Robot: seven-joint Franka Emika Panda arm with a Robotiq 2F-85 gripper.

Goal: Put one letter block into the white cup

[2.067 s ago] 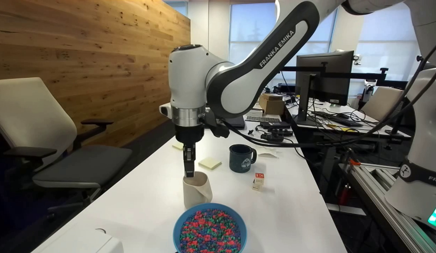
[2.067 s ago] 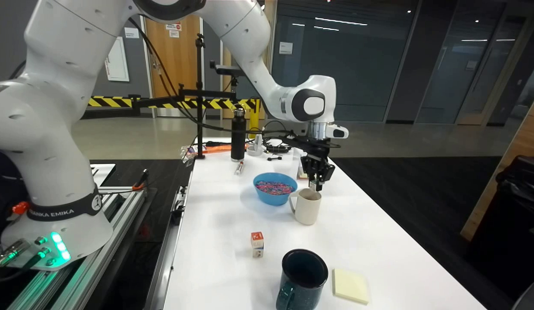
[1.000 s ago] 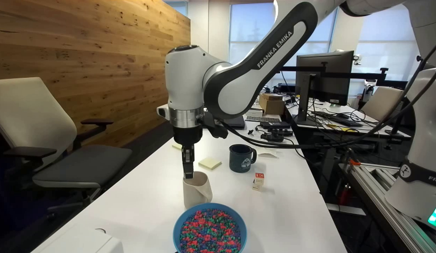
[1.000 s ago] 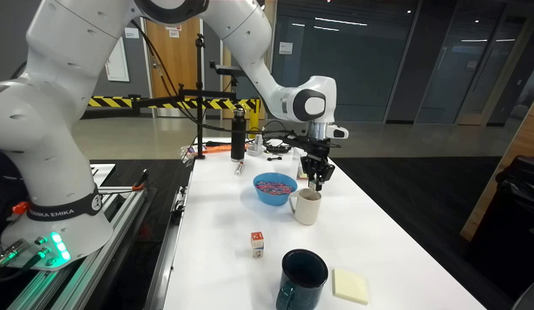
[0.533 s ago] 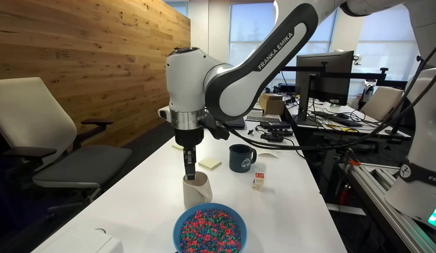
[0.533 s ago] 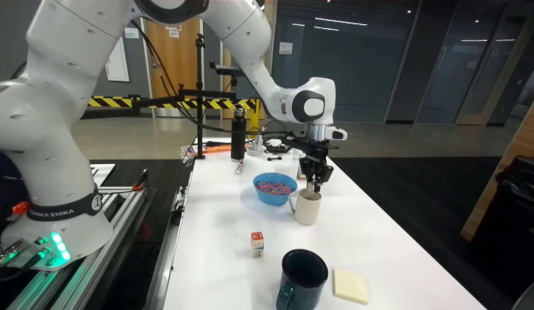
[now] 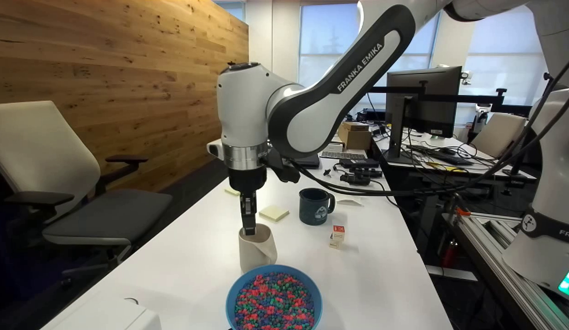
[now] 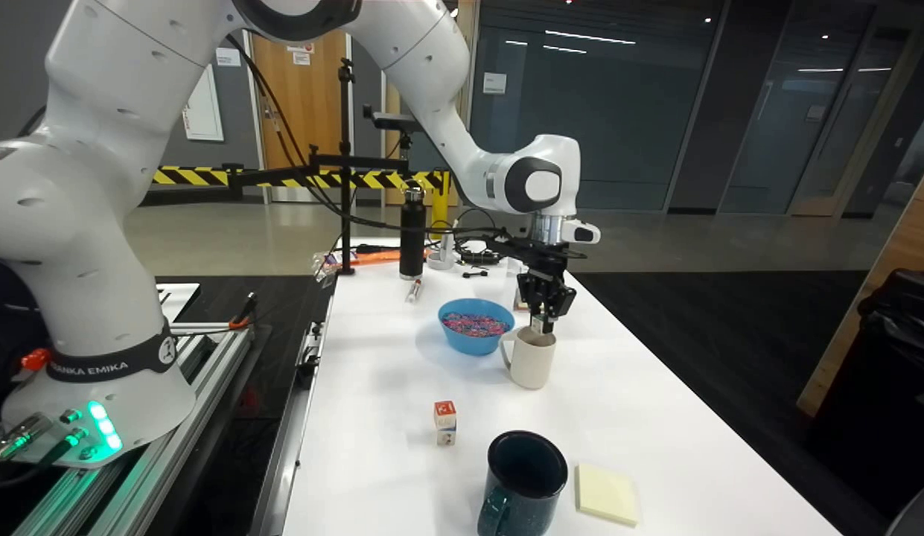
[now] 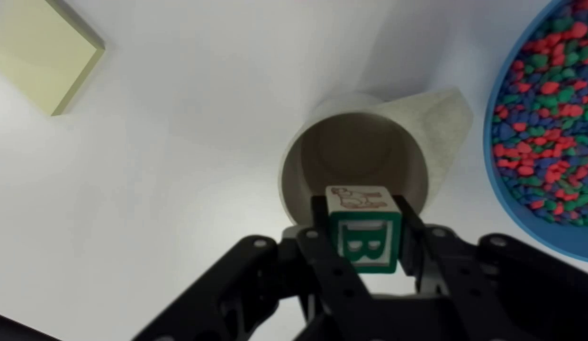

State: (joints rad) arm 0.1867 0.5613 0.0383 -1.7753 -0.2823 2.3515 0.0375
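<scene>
Hand (image 9: 361, 208) tight on letter block (image 9: 366, 239)

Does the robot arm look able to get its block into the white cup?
Probably yes: the gripper holds the B block at the open top of the white cup, nothing visible in the way, though it may need centering.

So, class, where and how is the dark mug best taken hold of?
Probably by the rim opposite the handle, coming from straight above: the dark mug stands upright and open-topped, so that edge should pinch easily, and the handle juts sideways.
</scene>
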